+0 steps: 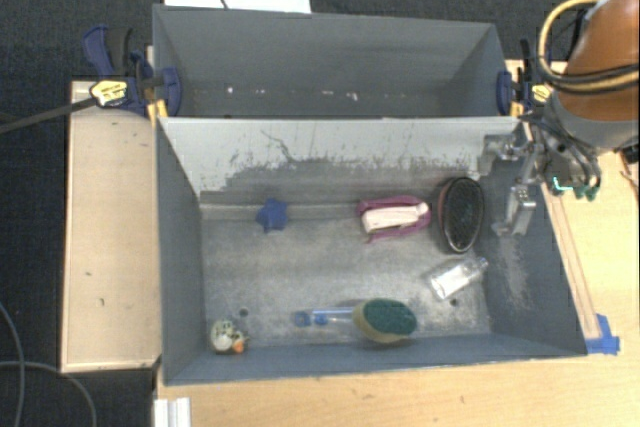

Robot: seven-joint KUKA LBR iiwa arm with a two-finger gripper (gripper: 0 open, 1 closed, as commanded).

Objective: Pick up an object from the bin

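Observation:
My gripper [517,203] hangs over the right side of the bin, above the sloping right wall. Just to its left a black oval brush [461,213] stands on edge on the bin floor, close to the gripper but apart from it. A small clear plastic bottle [457,277] lies below and left of the gripper. Left of the black brush lies a pink and white object [393,217]. I see nothing held by the gripper.
A dish brush with a green round head [386,319] and a blue handle lies near the front wall. A small blue piece [271,214] rests at the back left. In the front left corner sits a small white, orange and green ball [228,337].

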